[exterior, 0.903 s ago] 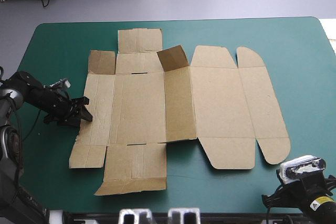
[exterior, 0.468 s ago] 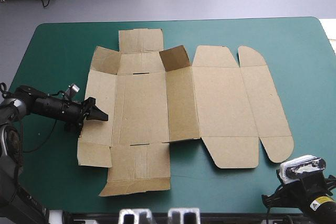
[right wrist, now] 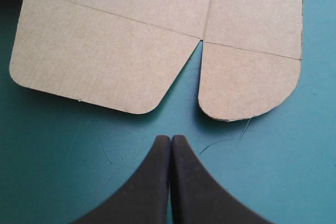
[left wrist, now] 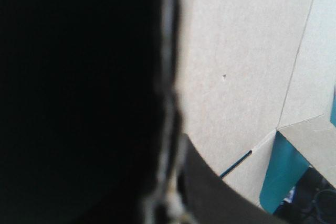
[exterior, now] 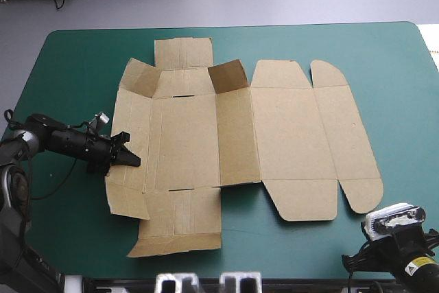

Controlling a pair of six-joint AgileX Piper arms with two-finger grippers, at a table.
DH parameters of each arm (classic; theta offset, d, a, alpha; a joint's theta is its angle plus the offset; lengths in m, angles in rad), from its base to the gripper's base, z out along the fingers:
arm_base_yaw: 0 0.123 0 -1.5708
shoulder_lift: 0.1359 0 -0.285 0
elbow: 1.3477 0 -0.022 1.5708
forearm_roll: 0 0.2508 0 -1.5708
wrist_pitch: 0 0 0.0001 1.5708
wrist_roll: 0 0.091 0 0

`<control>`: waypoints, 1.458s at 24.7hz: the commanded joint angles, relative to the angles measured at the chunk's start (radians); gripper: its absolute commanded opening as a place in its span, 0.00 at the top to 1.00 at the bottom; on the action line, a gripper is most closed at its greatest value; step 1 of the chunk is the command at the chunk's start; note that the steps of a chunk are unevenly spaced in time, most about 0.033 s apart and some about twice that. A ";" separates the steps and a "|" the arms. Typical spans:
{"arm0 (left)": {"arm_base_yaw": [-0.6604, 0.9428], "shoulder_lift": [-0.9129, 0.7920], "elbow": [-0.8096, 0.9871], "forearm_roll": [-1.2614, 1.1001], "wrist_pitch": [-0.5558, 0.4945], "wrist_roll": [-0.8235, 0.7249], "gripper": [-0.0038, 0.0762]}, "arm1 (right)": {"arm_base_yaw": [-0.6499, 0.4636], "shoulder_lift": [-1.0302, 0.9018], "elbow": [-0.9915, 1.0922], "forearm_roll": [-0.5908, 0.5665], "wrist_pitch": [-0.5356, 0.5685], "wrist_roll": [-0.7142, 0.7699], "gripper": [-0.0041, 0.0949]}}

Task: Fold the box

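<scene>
High view: the flat-cut brown cardboard box (exterior: pixel 288 135) lies spread on the teal-green table cover (exterior: pixel 68 66). It's mostly flat, w/ two small far flaps (exterior: pixel 230 75) tilted up.
L gripper (exterior: pixel 130 158): low, coming in from the box's left side, w/ its tip at the left panel's edge. You can't tell if it touches.
L gripper state: nearly closed, though black blocks most of the L wrist view.
Ahead of L gripper: plain brown board (left wrist: pixel 236 66) w/ crease lines, and a teal-green strip beside a raised flap.
R gripper (right wrist: pixel 170 139): closed to one point, nothing held, over bare cover.
Ahead of R gripper: two rounded flaps (right wrist: pixel 247 85) of the box, lying flat, near its tip but apart from it.
</scene>
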 commanded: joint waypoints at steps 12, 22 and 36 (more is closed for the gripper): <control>-0.466 -0.328 -0.419 0.500 -0.113 -0.006 0.97 | 0.003 0.011 -0.021 0.007 -0.057 0.002 0.98; -0.754 -0.326 -0.511 0.993 -0.543 0.003 0.97 | 0.003 0.011 -0.021 0.009 -0.057 0.002 0.98; -1.022 -0.326 -0.577 1.427 -0.668 0.021 0.97 | 0.003 0.011 -0.021 0.009 -0.059 0.002 0.98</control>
